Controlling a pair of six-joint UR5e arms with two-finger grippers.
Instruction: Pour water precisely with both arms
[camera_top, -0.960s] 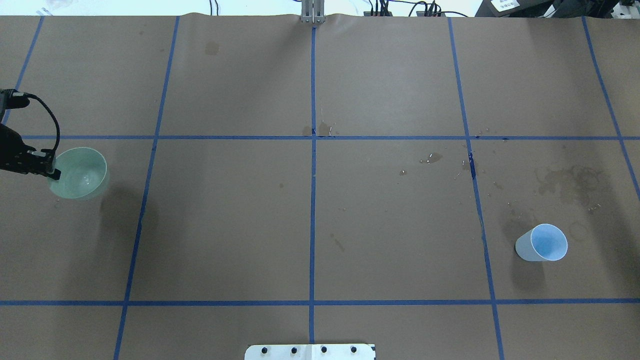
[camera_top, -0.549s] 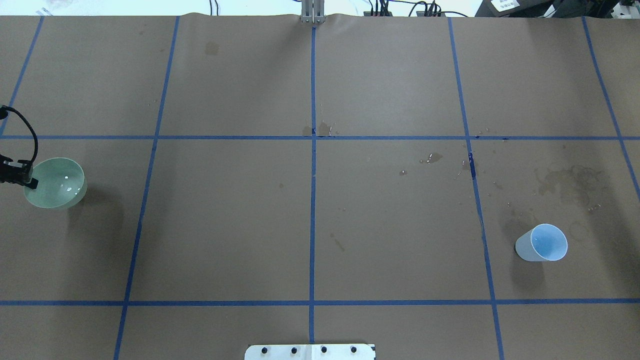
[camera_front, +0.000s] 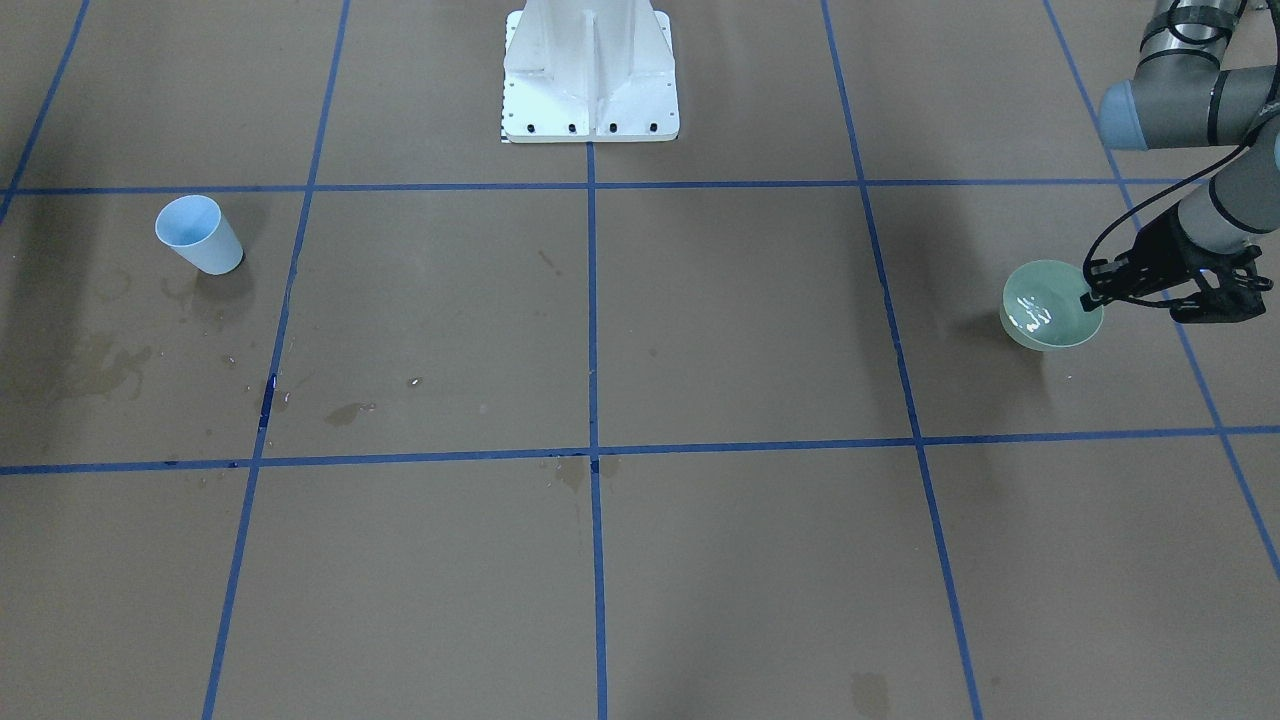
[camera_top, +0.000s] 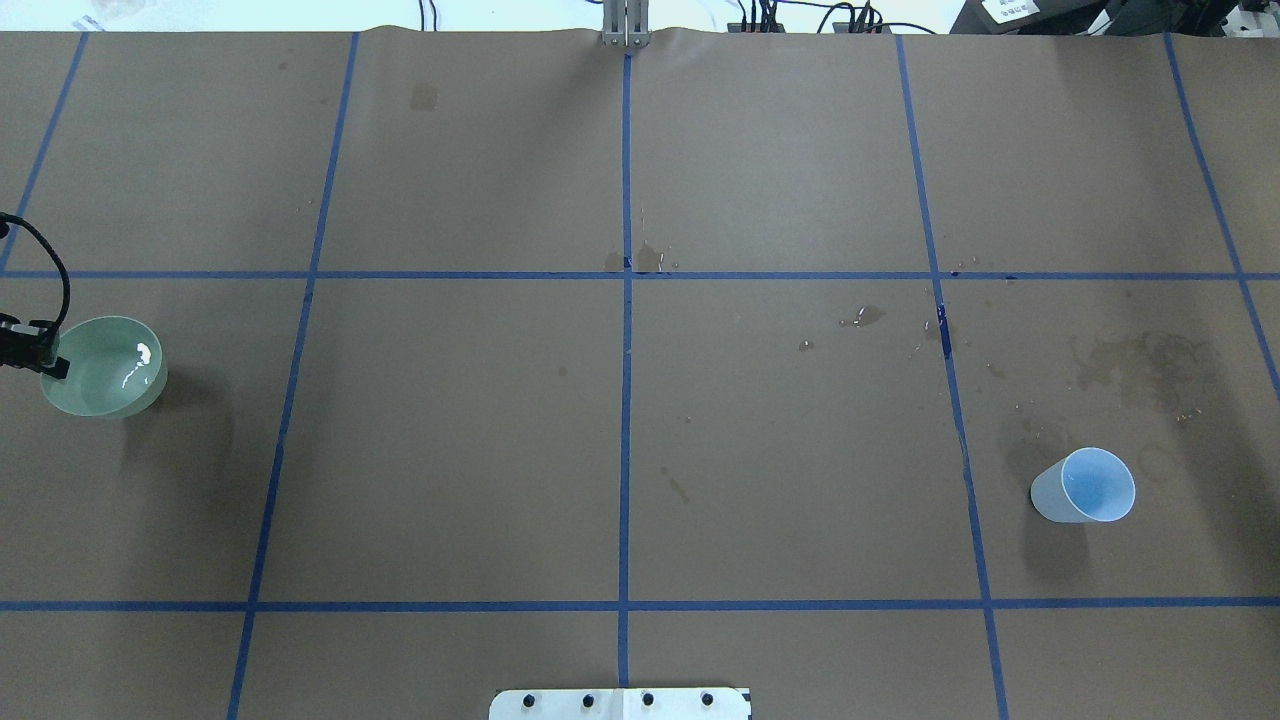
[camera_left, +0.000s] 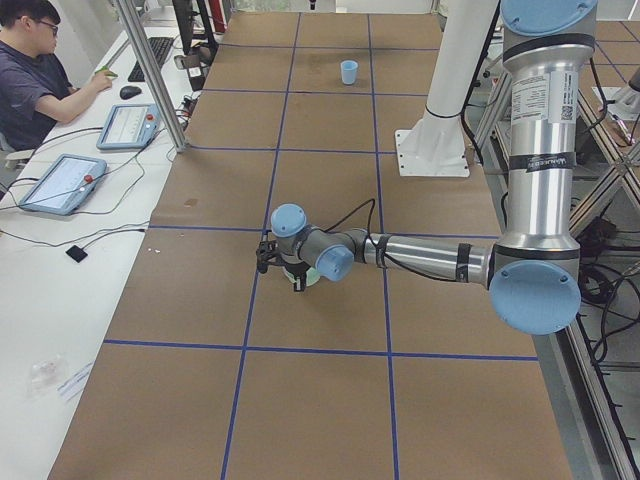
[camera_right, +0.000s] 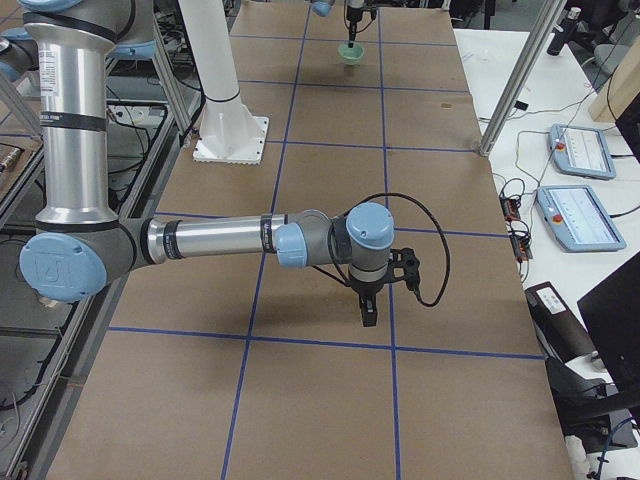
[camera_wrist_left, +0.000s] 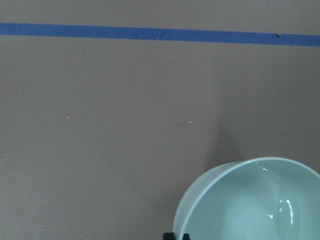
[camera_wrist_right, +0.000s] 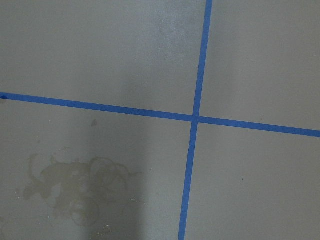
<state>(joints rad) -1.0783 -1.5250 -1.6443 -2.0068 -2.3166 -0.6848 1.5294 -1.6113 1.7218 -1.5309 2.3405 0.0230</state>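
Left claw (camera_top: 52, 365), seemingly gripping bowl (camera_top: 105, 368), mostly cropped

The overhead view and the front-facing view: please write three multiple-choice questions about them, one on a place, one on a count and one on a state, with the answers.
1. Where is the pale green bowl in the overhead view?
A. In the middle
B. Near the left edge
C. Right beside the cup

2. A blue cup stands on the table. How many such cups are there in all?
A. Three
B. Two
C. One

3. What is the state of the left gripper?
A. It is shut on the bowl's rim
B. It hangs open over the cup
C. It lies open on the table, far from the bowl

Answers:
1. B, the bowl is by the overhead view's left edge, far from the cup.
2. C, only one blue cup shows, on the right of the overhead view.
3. A, the front-facing view shows it clamped on the rim.
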